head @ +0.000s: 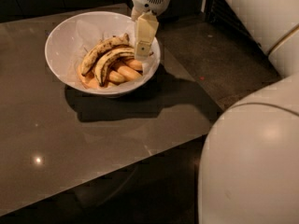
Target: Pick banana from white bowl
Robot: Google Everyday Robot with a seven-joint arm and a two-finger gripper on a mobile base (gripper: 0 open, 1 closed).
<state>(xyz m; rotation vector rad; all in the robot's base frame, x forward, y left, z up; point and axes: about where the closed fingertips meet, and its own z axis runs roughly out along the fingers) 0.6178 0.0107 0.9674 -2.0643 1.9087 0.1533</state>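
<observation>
While the banana (111,59) (speckled, joined at the stem to a second banana (97,53)) lies in the white bowl (63,45) on the dark tabletop (70,139), the end effector (143,53) hangs over the bowl's right rim, seemingly just beside the fruit, grip state not discernible.

Fig. 1, setting: I see an indoor room, kind unclear | evidence: glossy dark table (70,148), speckled dark floor (205,55) | gripper (142,54) over the bowl (60,50), right side
</observation>
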